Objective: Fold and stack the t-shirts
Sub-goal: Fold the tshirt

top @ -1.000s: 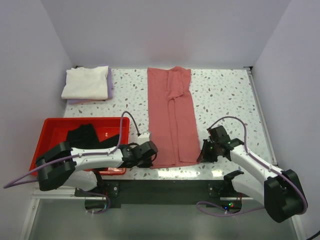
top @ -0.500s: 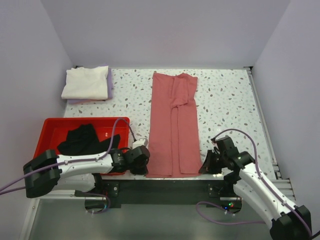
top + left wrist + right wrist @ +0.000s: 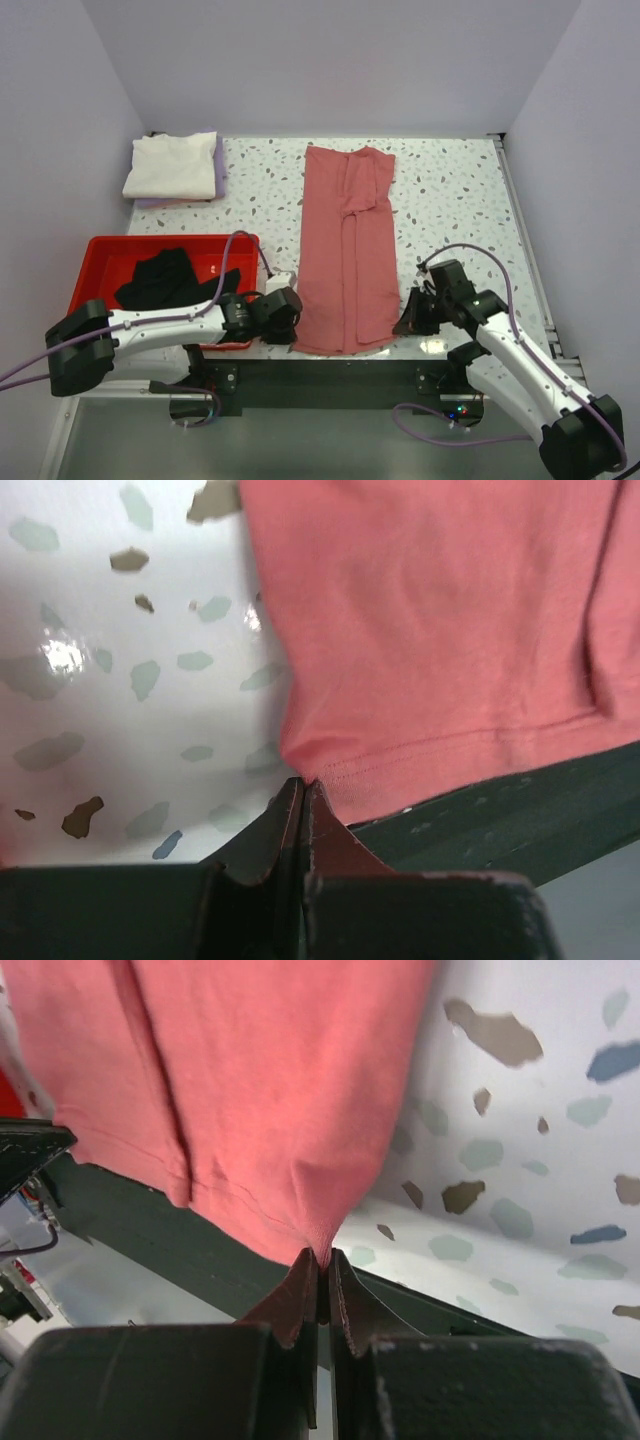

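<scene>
Since the salmon t-shirt [image 3: 345,250] lies as a long narrow strip with its sides and sleeves folded inward, running from the far part of the speckled table [image 3: 450,200] to its near edge, each arm takes one corner of the hem. The left gripper [image 3: 303,785] is closed on the left hem corner, its jaws pressed together with a pinch of cloth between the tips; the right gripper [image 3: 322,1255] is closed likewise on the right corner, where the fabric puckers to a point as it enters the jaws. The hem hangs just over the near edge of the table, above the dark frame below, which probably gives the fingers room to get under the cloth. Holding both corners at once looks meant to keep the hem straight and level, so that the lower end can be carried toward the collar in a crosswise fold without the strip twisting.

At the far left corner a folded cream-white t-shirt [image 3: 172,163] rests on a pale lavender t-shirt [image 3: 218,170]; this stack, well apart from the salmon shirt, is presumably where it belongs once folded. A black t-shirt [image 3: 160,275] lies crumpled in the red tray [image 3: 100,250] beside the left arm, seemingly awaiting its turn. No brand, label or legible writing shows on the shirts, the tray or the arms in any view.
</scene>
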### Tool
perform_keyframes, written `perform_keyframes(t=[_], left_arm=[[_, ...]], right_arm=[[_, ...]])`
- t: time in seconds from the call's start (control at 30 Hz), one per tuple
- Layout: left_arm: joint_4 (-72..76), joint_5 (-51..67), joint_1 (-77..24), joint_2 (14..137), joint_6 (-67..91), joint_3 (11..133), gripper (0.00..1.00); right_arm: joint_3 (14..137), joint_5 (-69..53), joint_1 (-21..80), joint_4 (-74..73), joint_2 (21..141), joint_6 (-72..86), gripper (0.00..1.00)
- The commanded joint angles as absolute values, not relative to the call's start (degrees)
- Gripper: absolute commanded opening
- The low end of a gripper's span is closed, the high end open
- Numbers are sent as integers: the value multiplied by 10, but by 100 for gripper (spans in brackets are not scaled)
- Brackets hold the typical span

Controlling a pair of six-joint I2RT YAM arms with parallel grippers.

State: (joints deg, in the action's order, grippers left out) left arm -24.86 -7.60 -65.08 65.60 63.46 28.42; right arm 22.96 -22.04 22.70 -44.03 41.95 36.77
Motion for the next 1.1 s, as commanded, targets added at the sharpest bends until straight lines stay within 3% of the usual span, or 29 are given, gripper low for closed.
perform_keyframes(t=[0.0, 0.67, 1.07], left_arm=[[-277, -142, -650, 670, 625, 353, 0], [-179, -137, -487, 817, 465, 528, 0], [-170, -167, -424, 872, 415, 631, 0]], right_arm=[[282, -198, 229, -395, 448, 339, 0], [438, -26, 227, -214, 604, 323, 0], [539, 54, 221, -203, 714, 319, 0]])
